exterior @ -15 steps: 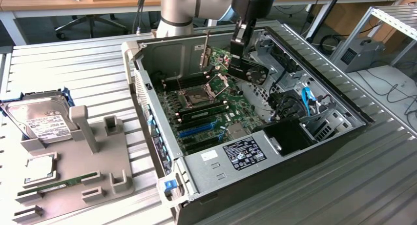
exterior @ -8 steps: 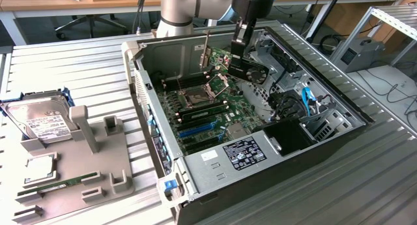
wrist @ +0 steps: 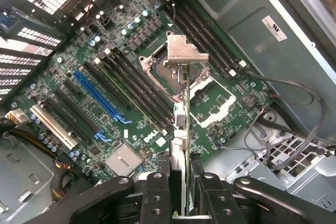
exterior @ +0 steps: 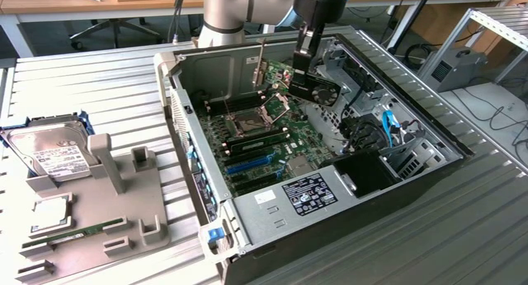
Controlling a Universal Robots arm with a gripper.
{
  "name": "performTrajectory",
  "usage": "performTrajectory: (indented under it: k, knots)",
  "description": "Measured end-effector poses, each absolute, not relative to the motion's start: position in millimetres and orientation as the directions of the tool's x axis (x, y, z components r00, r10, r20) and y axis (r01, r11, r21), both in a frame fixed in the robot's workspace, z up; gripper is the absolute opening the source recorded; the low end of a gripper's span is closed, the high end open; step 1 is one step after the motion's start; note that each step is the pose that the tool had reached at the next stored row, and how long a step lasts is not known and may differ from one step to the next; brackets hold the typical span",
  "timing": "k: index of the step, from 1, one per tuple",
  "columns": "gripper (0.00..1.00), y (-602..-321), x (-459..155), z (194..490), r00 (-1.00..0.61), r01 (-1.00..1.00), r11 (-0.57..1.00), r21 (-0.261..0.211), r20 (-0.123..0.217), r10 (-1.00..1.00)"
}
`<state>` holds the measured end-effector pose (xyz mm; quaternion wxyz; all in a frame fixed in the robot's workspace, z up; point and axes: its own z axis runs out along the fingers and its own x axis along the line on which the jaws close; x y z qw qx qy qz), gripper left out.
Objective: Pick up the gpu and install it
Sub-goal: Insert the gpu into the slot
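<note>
The gpu [exterior: 316,88], a dark card with a fan and a silvery bracket [exterior: 259,67] at one end, hangs inside the open computer case [exterior: 429,167] above the motherboard [exterior: 272,143]. My gripper [exterior: 303,55] reaches down from above and is shut on the card's upper edge. In the wrist view the gpu [wrist: 180,124] is seen edge-on between my fingers [wrist: 157,195], with its bracket [wrist: 185,51] over the processor socket [wrist: 173,77]. The gripper [wrist: 180,200] clamps the card from both sides. The blue slot [wrist: 100,95] lies off to one side of the card.
A grey parts holder [exterior: 99,223] stands at the exterior view's left, carrying a hard drive [exterior: 49,152], a processor [exterior: 51,214] and a green memory stick [exterior: 70,233]. Case walls, the drive cage [exterior: 363,68], loose cables [exterior: 387,127] and the power supply [exterior: 305,198] surround the motherboard.
</note>
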<state>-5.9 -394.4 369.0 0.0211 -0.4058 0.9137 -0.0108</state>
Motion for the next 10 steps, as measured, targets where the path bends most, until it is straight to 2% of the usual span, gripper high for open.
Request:
performTrajectory:
  k: [10]
  knots:
    - [0.26, -394.4, -5.8, 369.0, -0.642, -0.765, 0.643, -0.037, -0.03, -0.766]
